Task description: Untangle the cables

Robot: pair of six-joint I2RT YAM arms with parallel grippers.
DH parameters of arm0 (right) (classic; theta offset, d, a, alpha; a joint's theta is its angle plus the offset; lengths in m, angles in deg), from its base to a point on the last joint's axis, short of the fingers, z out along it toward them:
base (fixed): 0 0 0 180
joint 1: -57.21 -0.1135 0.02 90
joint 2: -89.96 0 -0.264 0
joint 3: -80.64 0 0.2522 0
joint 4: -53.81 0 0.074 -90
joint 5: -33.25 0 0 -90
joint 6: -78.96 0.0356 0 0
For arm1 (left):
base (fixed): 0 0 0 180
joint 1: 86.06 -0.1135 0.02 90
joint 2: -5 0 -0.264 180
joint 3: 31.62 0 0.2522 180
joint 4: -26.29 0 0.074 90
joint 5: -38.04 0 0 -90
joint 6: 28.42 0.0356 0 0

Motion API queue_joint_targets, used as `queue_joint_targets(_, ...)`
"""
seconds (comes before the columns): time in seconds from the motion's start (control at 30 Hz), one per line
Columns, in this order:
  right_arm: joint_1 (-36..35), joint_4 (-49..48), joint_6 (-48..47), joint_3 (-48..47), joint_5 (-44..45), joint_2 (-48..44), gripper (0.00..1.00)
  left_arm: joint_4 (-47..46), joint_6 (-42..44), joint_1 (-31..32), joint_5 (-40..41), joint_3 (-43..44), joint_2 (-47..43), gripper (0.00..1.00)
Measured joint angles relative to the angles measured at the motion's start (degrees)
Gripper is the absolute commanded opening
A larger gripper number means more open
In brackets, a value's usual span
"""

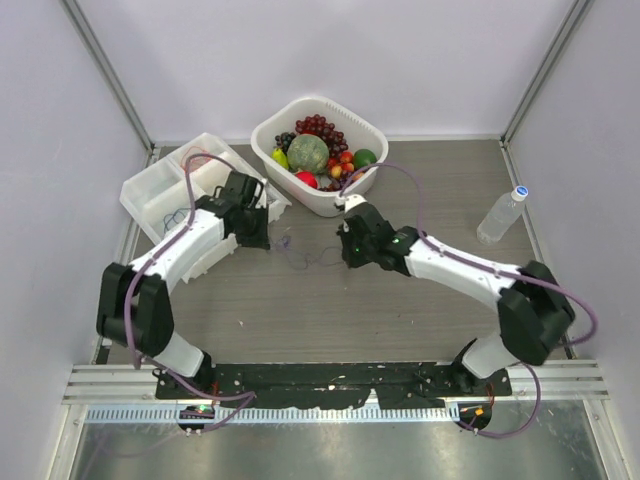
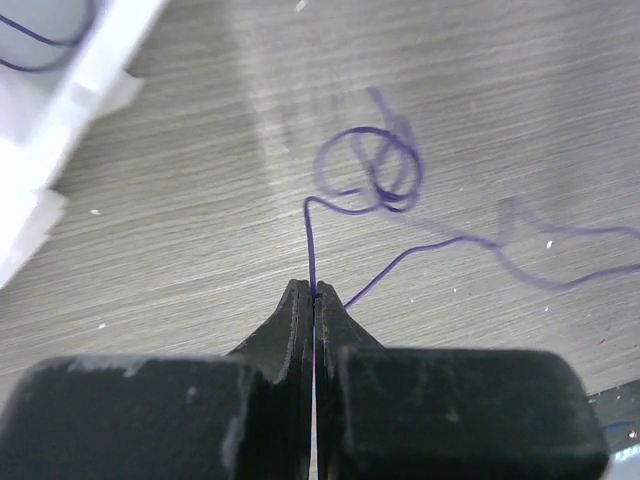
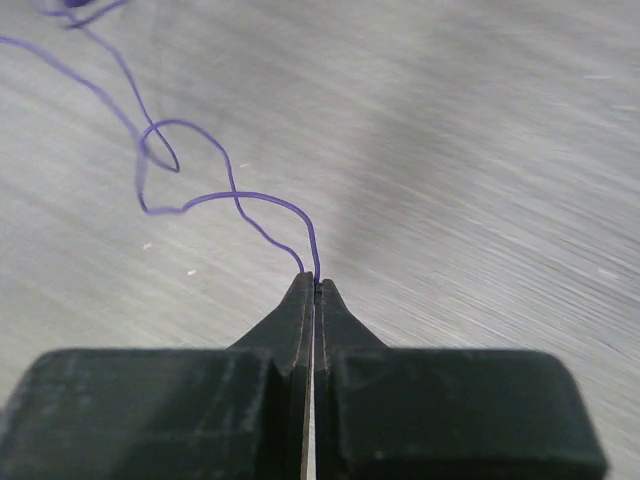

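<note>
at my fingertips, my left gripper (image 2: 314, 292) is pinched fully shut on a strand of the purple cable (image 2: 388, 190) just below its knotted loops, and my right gripper (image 3: 314, 280) is clamped the same way on another strand, so i judge i can draw the two apart over the table (image 1: 420, 310). farther out, the white tray (image 1: 135, 190) sits beside my left arm with another thin wire (image 2: 45, 42) in it, the fruit basket (image 1: 262, 145) stands close behind, and either could hem in a wide pull; the water bottle (image 1: 500, 215) is well apart.
</note>
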Motion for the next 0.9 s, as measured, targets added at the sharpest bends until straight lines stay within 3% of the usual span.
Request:
queue_joint_targets(0.2, 1.25, 3.63, 4.50, 5.16, 17.94, -13.94, 0.00, 0.57, 0.33, 0.00, 4.66, 2.05, -8.79, 0.00)
queue_joint_targets(0.6, 6.91, 7.91, 13.88, 5.64, 24.65, -29.11, 0.01, -4.87, -3.89, 3.58, -2.84, 4.15, -9.33, 0.00)
queue_joint_targets(0.7, 8.17, 7.98, 8.04, 5.64, 21.03, -29.70, 0.35, -5.53, -3.06, 3.37, -6.01, 4.13, -8.68, 0.00)
queue_joint_targets(0.9, 11.78, 10.38, -4.24, 6.14, -2.93, -29.24, 0.59, -5.29, 0.37, 0.00, -11.85, 1.46, -7.32, 0.00)
